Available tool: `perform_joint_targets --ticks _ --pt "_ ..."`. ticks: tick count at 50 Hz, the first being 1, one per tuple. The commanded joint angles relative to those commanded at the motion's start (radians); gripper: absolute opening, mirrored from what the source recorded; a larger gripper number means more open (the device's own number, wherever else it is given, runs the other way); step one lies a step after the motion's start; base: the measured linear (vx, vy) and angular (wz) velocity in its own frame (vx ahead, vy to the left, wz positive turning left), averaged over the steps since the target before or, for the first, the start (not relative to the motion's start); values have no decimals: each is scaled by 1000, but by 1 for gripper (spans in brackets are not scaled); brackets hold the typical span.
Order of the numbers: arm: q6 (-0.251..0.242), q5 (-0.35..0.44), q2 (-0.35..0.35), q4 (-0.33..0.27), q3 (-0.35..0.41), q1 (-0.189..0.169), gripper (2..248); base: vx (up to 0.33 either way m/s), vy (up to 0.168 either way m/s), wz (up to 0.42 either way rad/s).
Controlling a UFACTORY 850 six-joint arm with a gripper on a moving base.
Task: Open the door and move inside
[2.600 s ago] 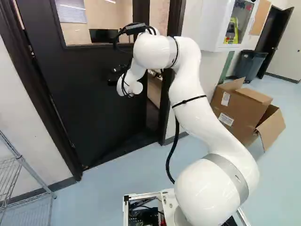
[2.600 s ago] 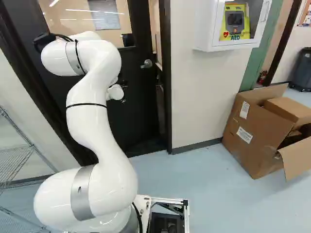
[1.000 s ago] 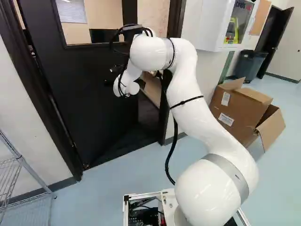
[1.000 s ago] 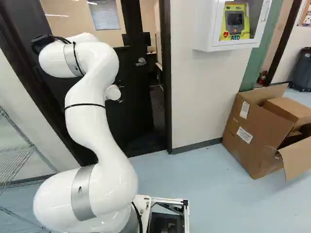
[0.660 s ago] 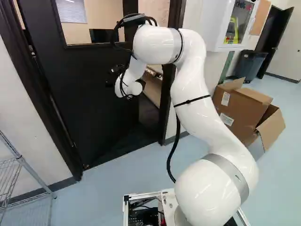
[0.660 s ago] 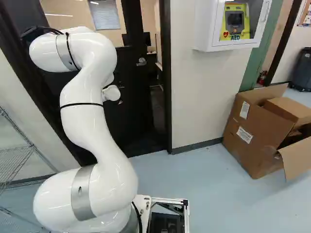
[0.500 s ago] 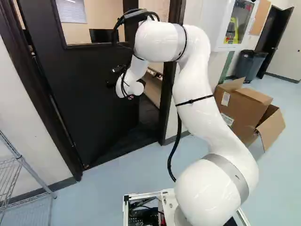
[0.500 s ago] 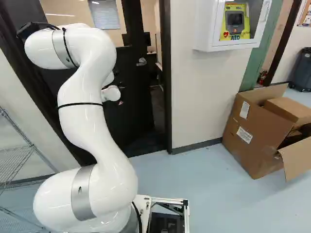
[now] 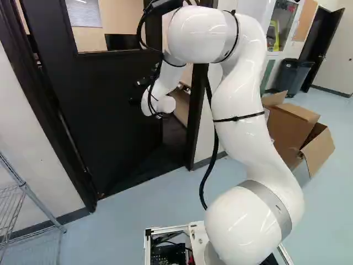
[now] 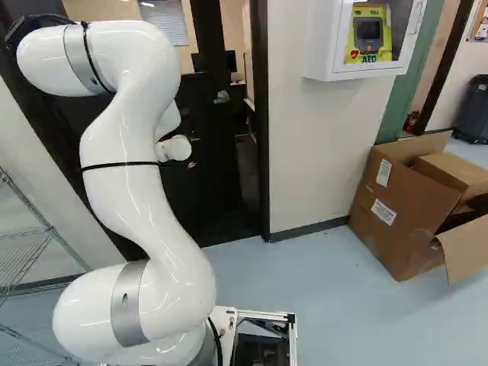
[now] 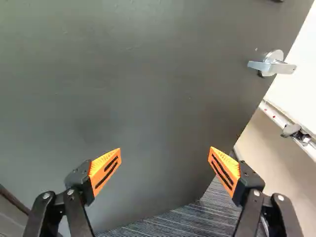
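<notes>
My gripper (image 9: 139, 91) shows as a dark shape before the black door (image 9: 99, 116) in the left base view. In the wrist view the gripper (image 11: 165, 154) is open, its orange-padded fingers wide apart with nothing between them, facing the plain door panel (image 11: 123, 79). The door stands partly open, swung inward, with a gap between its free edge and the frame (image 10: 260, 114). Its silver lever handle (image 11: 272, 64) is ahead of the gripper and off to one side, near the free edge, untouched.
Beyond the gap lies a room with a dark striped floor (image 11: 187, 217). A wall and white cabinet (image 10: 362, 69) stand right of the doorway, with open cardboard boxes (image 10: 412, 206) below. A wire shelf (image 9: 22, 193) stands at the left of the left base view.
The door has swung farther inward, widening the gap, and then stayed still. My arm's elbow has since risen and drawn back toward the base, the wrist shifting slightly. The base has not moved.
</notes>
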Motion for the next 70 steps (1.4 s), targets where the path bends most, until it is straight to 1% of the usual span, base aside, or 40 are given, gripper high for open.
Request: perform_joint_targets --ticks 17,70 --pt "0 0 78 8 102 -23 247 0 0 0" --pt "0 0 320 120 399 -100 247 0 0 0"
